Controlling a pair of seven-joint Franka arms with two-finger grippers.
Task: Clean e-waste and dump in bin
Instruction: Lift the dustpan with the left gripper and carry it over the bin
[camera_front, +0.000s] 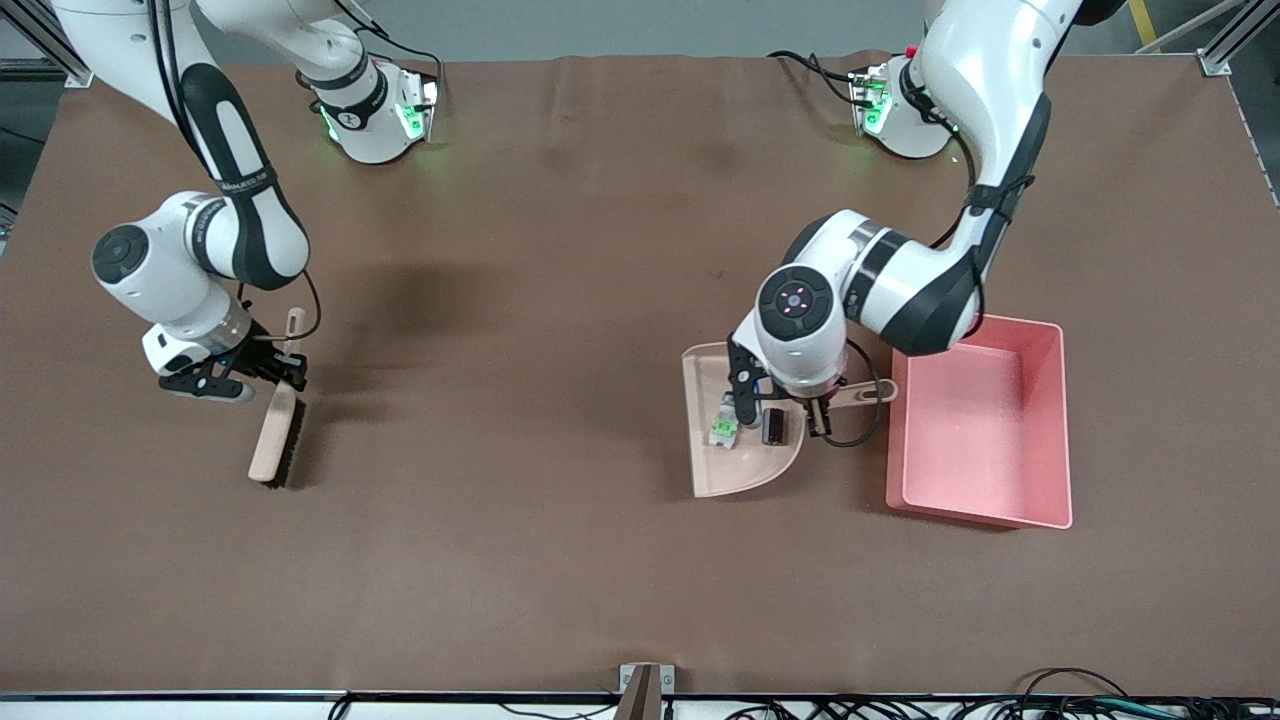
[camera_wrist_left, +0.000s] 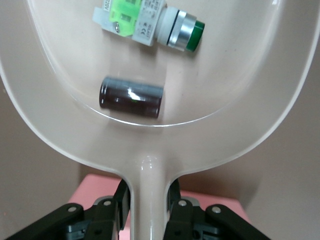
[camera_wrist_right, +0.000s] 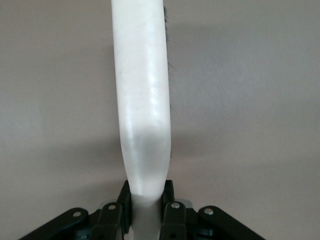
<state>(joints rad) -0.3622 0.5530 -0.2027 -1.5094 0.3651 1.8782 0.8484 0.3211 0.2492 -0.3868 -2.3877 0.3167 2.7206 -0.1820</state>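
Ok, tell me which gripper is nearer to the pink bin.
Left. The left gripper is shut on the dustpan handle right beside the pink bin, the e-waste lying in the pan. The right gripper holds the brush toward the right arm's end of the table.

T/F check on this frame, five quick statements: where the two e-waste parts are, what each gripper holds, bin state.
1. Both e-waste parts, the whitish part and the dark block, lie in the dustpan. True.
2. The left gripper is open. False: shut on the dustpan handle.
3. The right gripper holds the brush. True.
4. The e-waste is in the bin. False: nothing shows in it.
5. The brush lies in the dustpan. False: toward the right arm's end.
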